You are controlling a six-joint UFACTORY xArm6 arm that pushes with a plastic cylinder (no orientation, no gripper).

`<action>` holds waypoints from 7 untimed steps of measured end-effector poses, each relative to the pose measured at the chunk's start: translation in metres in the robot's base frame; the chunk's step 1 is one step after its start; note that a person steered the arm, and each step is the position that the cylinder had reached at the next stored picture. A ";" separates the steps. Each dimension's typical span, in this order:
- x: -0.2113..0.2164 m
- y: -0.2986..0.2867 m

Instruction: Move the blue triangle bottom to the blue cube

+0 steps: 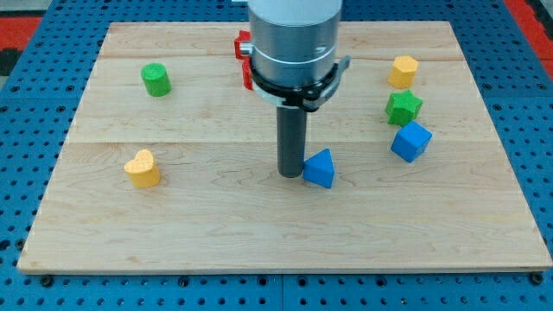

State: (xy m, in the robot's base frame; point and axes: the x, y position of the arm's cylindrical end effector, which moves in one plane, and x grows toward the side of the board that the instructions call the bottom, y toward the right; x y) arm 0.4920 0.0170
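The blue triangle (320,168) lies near the middle of the wooden board (276,233). The blue cube (410,142) sits to its right and a little higher in the view, about a hundred pixels away. My tip (289,174) rests on the board right at the triangle's left side, touching or almost touching it. The rod rises straight up from there into the grey arm body at the view's top.
A green star block (403,107) sits just above the blue cube, with a yellow hexagonal block (403,71) above that. A green cylinder (156,79) is at upper left, a yellow heart block (143,168) at left. A red block (244,47) is partly hidden behind the arm.
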 end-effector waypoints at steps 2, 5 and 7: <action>0.001 0.028; 0.029 0.046; 0.036 0.080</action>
State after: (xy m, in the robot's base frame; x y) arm 0.5279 0.0975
